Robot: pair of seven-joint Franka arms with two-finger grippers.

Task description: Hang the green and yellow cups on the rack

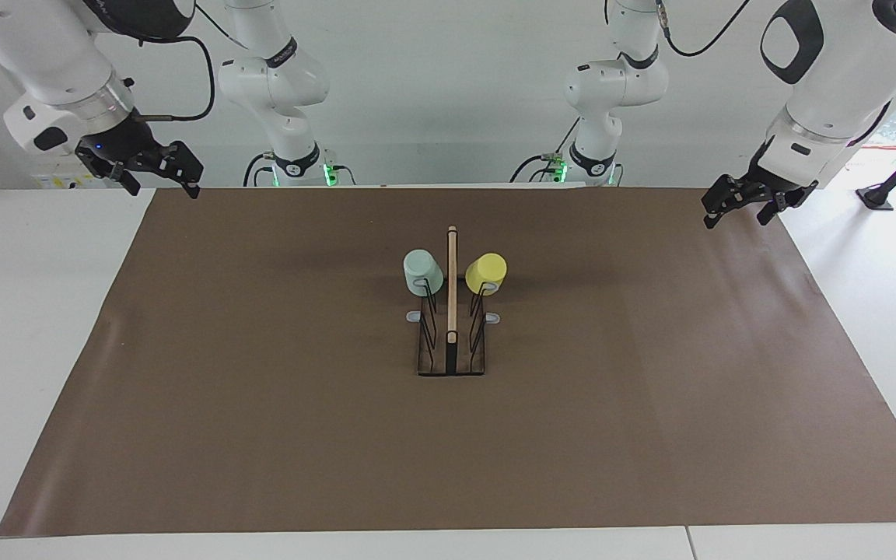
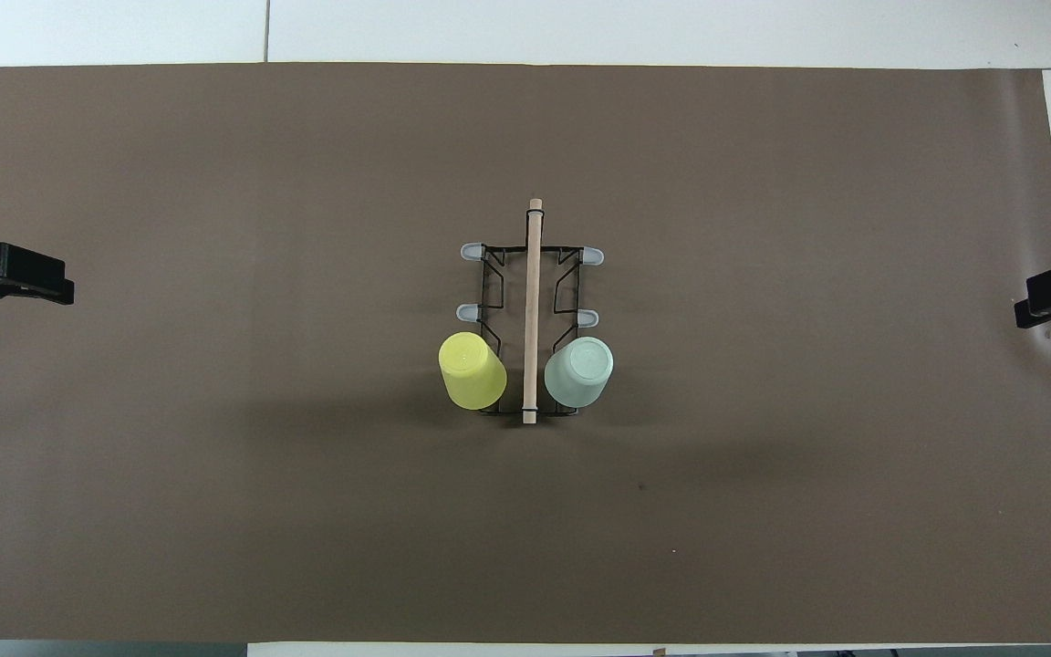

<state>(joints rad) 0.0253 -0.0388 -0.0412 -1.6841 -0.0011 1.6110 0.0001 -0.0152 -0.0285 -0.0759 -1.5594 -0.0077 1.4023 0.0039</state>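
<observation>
Both cups look hung, so the task seems done. The pale mint green tapered plastic cup (image 1: 422,272) sits upside down on a prong of the small black wire rack with the wooden centre bar (image 1: 452,311), at the rack's end nearer the robots. The bright yellow tapered plastic cup (image 1: 486,272) hangs at its 3 o'clock in the facing view, across the bar.

The right gripper (image 1: 159,167) hovers over the brown mat's short edge at 9 o'clock from the rack on the tabletop (image 1: 28,311), fingers apart and empty. The left gripper (image 1: 755,201) waits at 3 o'clock, fingers apart.

The prongs inside the cups are hidden, so how firmly they seat cannot be told; overhead, both grippers are cut off.
</observation>
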